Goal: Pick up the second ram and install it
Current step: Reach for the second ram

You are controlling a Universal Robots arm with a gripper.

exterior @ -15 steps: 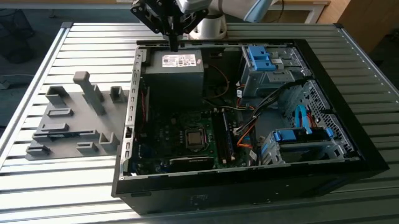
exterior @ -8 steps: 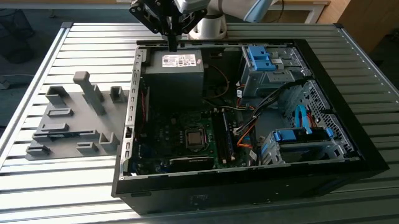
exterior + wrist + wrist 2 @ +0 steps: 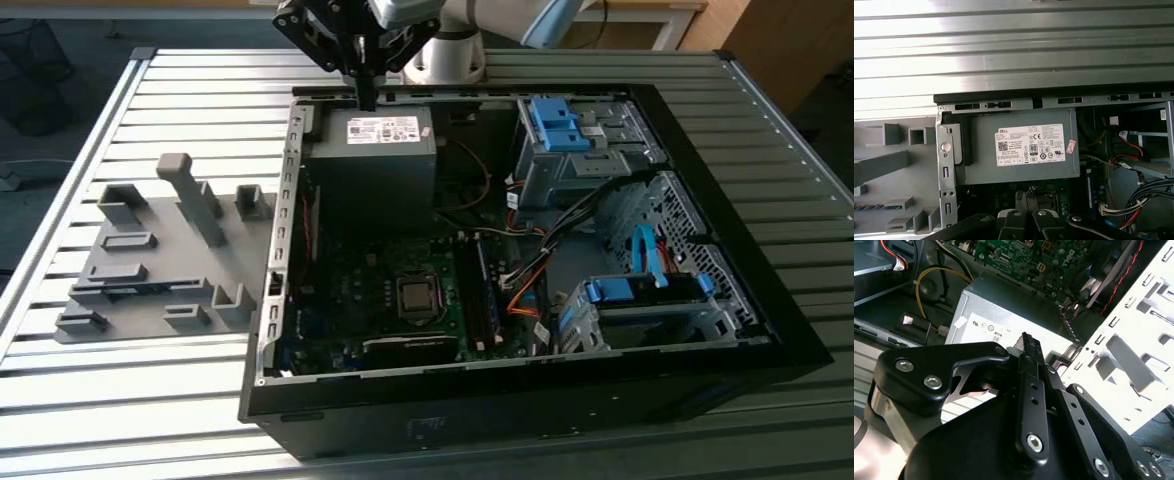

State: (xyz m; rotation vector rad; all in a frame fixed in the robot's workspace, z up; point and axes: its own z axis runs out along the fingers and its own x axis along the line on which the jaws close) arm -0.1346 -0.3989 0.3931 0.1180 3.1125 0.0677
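Note:
The second ram (image 3: 134, 289) seems to be the thin dark strip lying edge-on in the grey holder plate (image 3: 160, 260), at the exterior view's left of the open computer case (image 3: 534, 390). The first wrist view shows the same strip (image 3: 876, 206) at the picture's edge. My gripper (image 3: 363, 103) hangs over the grey power supply (image 3: 380, 135) at the far end of the case, well away from the strip. In both wrist views its black fingers (image 3: 1026, 390) meet at the tips (image 3: 1025, 196), shut with nothing held.
The case stands open on a slatted metal table (image 3: 147, 400). Inside lie the motherboard (image 3: 387, 320) with its silver processor (image 3: 418, 297), long memory slots (image 3: 481, 295), orange and black cables (image 3: 527, 290) and blue drive bays (image 3: 627, 292). A tall grey post (image 3: 194, 195) rises from the holder plate.

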